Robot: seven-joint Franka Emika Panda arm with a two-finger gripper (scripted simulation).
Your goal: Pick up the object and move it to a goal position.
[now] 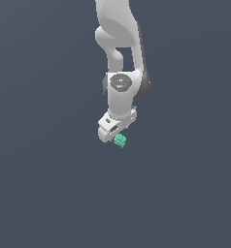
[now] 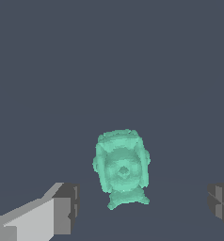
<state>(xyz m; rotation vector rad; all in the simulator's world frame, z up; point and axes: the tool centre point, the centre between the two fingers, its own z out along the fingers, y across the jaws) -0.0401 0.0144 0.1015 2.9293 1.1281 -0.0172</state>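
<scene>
Pincer (image 2: 142,207) spread wide above the teal object (image 2: 122,167), nothing between the fingers yet.

All around is one plain dark grey-blue surface (image 1: 44,193), with no wall, edge or other thing in sight. In the wrist view the two fingers (image 2: 62,207) stand far apart and the object lies between them without touching either one. In the exterior view the object (image 1: 120,140) sits just under the pincer (image 1: 111,131). It is a compact lump; its long axis cannot be told.
</scene>
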